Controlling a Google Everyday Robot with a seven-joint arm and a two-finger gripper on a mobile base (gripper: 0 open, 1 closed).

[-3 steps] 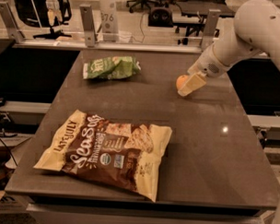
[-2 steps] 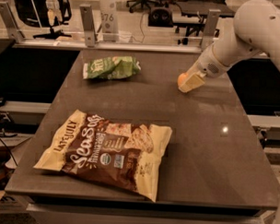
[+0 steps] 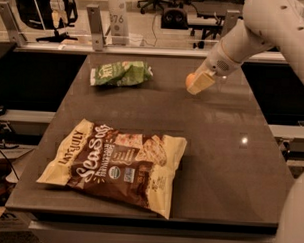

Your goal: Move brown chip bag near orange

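Note:
The brown chip bag (image 3: 115, 167) lies flat at the table's front left, dark brown with cream-yellow edges and white lettering. The orange (image 3: 190, 80) sits at the back right of the table and only its left side shows, because my gripper (image 3: 200, 83) is right against it and covers the rest. The gripper hangs from the white arm (image 3: 265, 27), which reaches in from the upper right. It is far from the brown chip bag and holds the orange.
A smaller green chip bag (image 3: 121, 73) lies at the back left of the dark table (image 3: 225, 161). A rail with posts and office clutter runs behind the table's far edge. The arm's white body (image 3: 293, 223) fills the lower right corner.
The gripper has shifted slightly left and toward the back, staying at the orange. Both bags lie where they were.

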